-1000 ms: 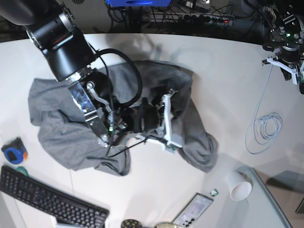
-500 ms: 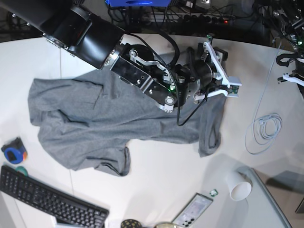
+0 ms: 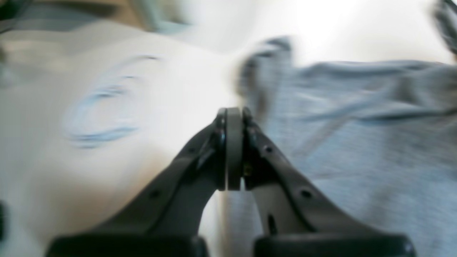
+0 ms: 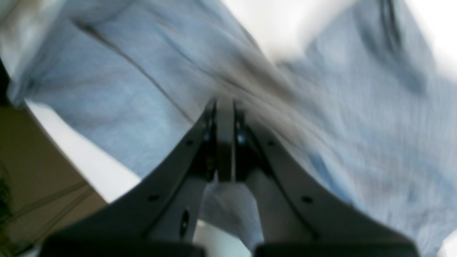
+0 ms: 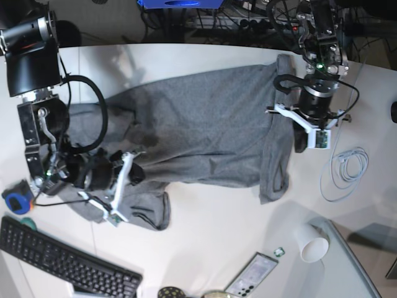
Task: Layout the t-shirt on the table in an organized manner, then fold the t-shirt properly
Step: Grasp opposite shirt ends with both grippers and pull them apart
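The grey t-shirt point(image 5: 198, 124) lies spread across the white table point(image 5: 217, 248), with one sleeve hanging down at the right and the lower left part bunched. My right gripper point(image 5: 121, 186) hovers over that bunched near-left part. In the right wrist view its jaws point(image 4: 225, 107) are shut, with blurred t-shirt fabric point(image 4: 107, 89) beneath them. My left gripper point(image 5: 305, 130) is above the shirt's right edge. It appears shut and empty point(image 3: 234, 114) in the left wrist view, with the t-shirt point(image 3: 357, 142) to its right and bare table point(image 3: 178, 89) to its left.
A coiled pale cable point(image 5: 347, 167) lies right of the shirt, also seen as the cable coil point(image 3: 103, 107). A paper cup point(image 5: 312, 242), a phone point(image 5: 254, 276), a black keyboard point(image 5: 62, 261) and a blue tape measure point(image 5: 17, 198) sit along the near side.
The right arm swung from the shirt's far right corner back to its near left part, opening and shutting on the way. The left arm came in over the right edge. The shirt now lies spread wider.
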